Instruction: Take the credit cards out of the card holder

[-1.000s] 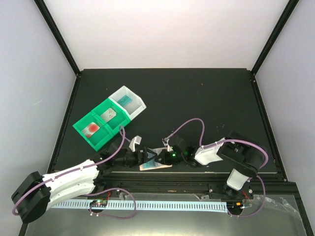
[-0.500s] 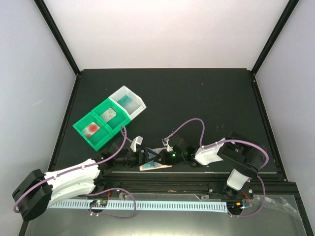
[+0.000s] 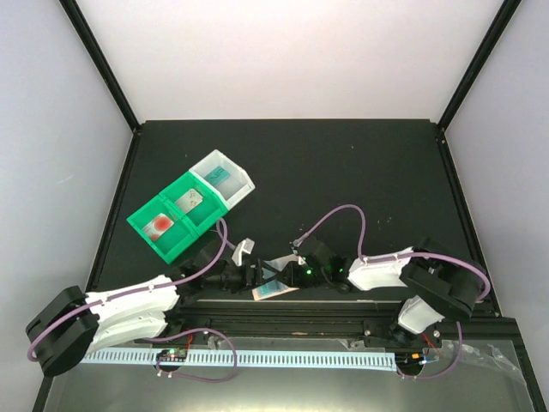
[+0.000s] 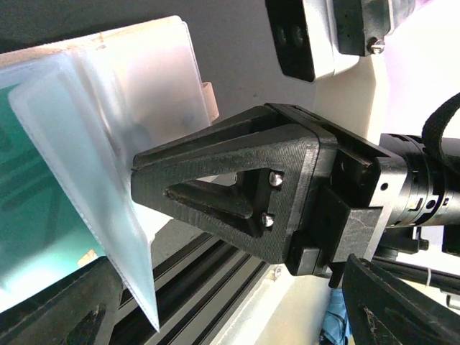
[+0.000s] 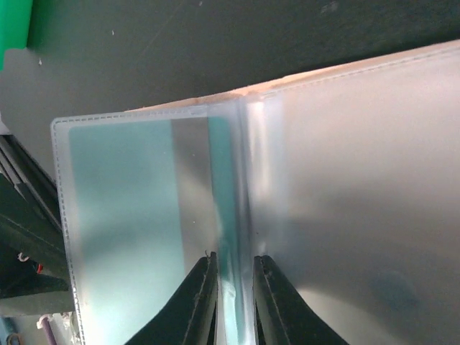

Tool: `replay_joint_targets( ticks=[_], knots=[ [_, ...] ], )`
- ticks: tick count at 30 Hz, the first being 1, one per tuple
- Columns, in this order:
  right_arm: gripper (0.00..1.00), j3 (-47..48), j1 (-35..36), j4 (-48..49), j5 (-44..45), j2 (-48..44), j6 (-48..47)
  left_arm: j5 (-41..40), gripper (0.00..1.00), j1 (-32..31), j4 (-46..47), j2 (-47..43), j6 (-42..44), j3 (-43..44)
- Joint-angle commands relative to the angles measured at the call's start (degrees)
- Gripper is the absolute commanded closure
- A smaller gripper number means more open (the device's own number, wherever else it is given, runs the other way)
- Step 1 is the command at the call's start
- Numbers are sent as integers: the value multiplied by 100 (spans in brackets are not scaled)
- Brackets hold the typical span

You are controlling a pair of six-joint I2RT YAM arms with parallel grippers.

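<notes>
The card holder [image 3: 276, 290] lies opened near the table's front edge, its peach rim and pale panels showing. A teal credit card [image 5: 122, 215] sits in its left pocket. My right gripper [image 5: 234, 269] is slightly open on the card holder [image 5: 345, 180] at a panel edge by the fold, a finger on each side. In the left wrist view the same holder [image 4: 93, 151] stands up with the right gripper's finger [image 4: 223, 187] against it. My left gripper [image 4: 237, 316] is open and wide, just left of the holder, with nothing between its fingers.
A green bin [image 3: 176, 215] holds a card with a red blotch [image 3: 159, 224] and a pale card [image 3: 190, 198]. A white bin [image 3: 225, 178] next to it holds a teal card. A metal rail [image 3: 283, 309] runs along the table's front edge under both grippers.
The right arm's elbow has swung right and lower, and the holder has shifted slightly right. The left arm has crept toward the holder. The right jaws have eased a little.
</notes>
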Motion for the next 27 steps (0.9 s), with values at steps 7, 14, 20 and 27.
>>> replay_joint_targets(
  ticks=[7,14,20,27],
  knots=[
    [77,-54,25,-974,978,-808,-461,186,15,-124,668,546,-5,472],
    [75,-145,-238,-1523,1259,-1133,-774,208,16,-310,976,947,-20,622],
    [74,-384,-480,-1533,1208,-1249,-901,315,17,-397,1096,1382,56,804],
    [77,-462,-502,-1380,1094,-1080,-871,421,19,-407,1039,1611,293,990]
  ],
)
